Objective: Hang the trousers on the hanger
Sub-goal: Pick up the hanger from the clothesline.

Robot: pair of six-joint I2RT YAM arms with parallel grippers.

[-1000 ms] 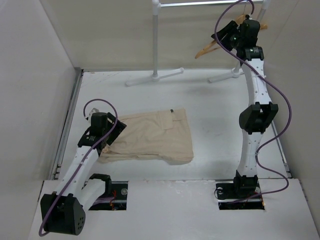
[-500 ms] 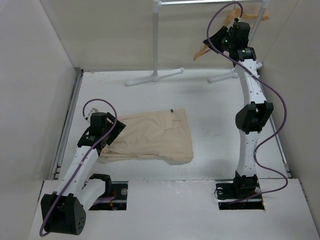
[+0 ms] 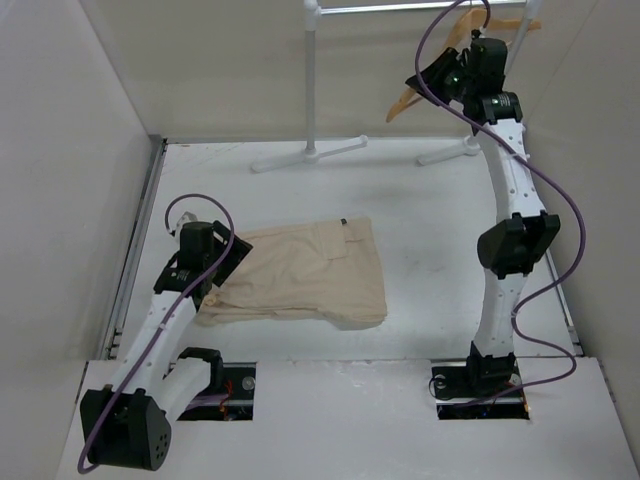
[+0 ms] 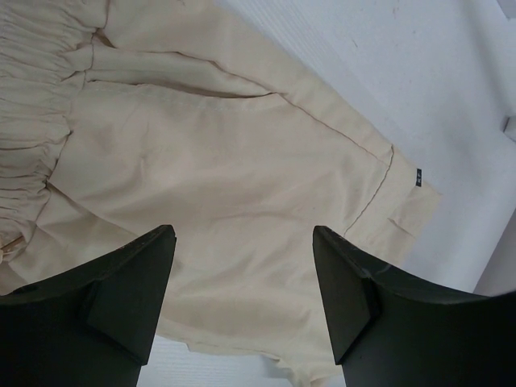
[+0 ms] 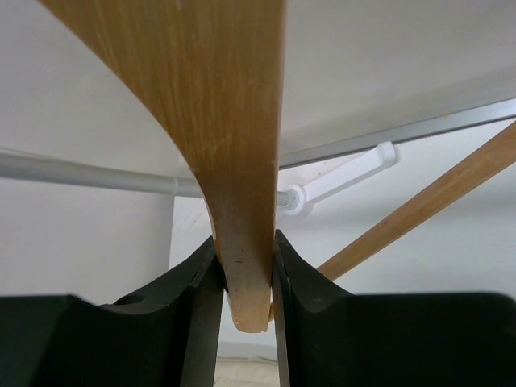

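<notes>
The beige trousers (image 3: 305, 275) lie folded flat on the white table, waist toward the left. In the left wrist view the trousers (image 4: 242, 161) cover much of the frame, with the gathered waist at the left. My left gripper (image 4: 243, 282) is open, hovering just above the cloth near the waist, and shows in the top view (image 3: 205, 275). My right gripper (image 5: 246, 278) is shut on one end of the wooden hanger (image 5: 218, 121). It holds the hanger (image 3: 405, 100) high at the back right, by the white rack (image 3: 312, 80). The hanger's hook is hard to make out.
The white rack stands at the back; its feet (image 3: 310, 153) rest on the table and its top bar (image 3: 400, 6) runs across. A grey rail (image 5: 89, 173) and the hanger's bottom bar (image 5: 435, 197) show behind the right fingers. Walls close in the left and right sides.
My right arm has moved the hanger slightly left near the rack's top bar. The left gripper has shifted a little over the waist. The trousers have not moved.
</notes>
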